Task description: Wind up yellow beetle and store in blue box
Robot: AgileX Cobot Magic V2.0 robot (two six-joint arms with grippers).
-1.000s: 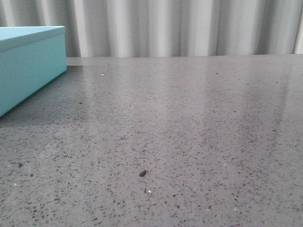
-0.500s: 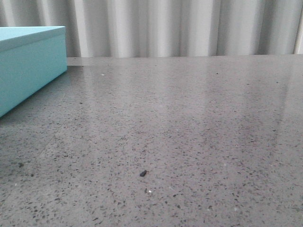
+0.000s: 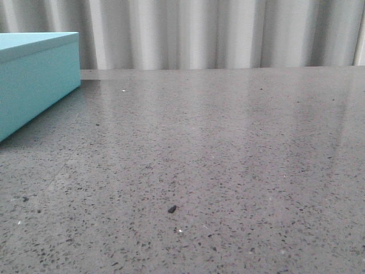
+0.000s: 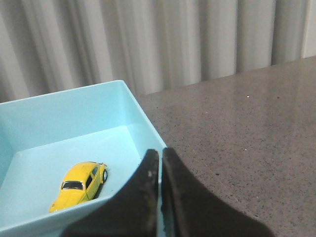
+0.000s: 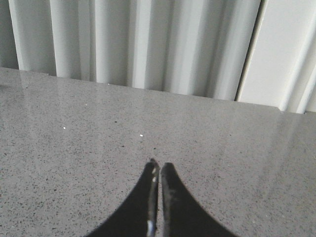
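Note:
The yellow beetle (image 4: 79,185) lies on the floor of the open blue box (image 4: 74,106), seen in the left wrist view. My left gripper (image 4: 160,152) is shut and empty, above the box's near corner, to the right of the car. The blue box also shows at the far left of the front view (image 3: 34,80); its inside is hidden there. My right gripper (image 5: 160,165) is shut and empty over bare grey table. Neither gripper shows in the front view.
The grey speckled table (image 3: 217,148) runs back to a white pleated curtain (image 3: 199,31). A small dark speck (image 3: 171,209) lies on the table near the front.

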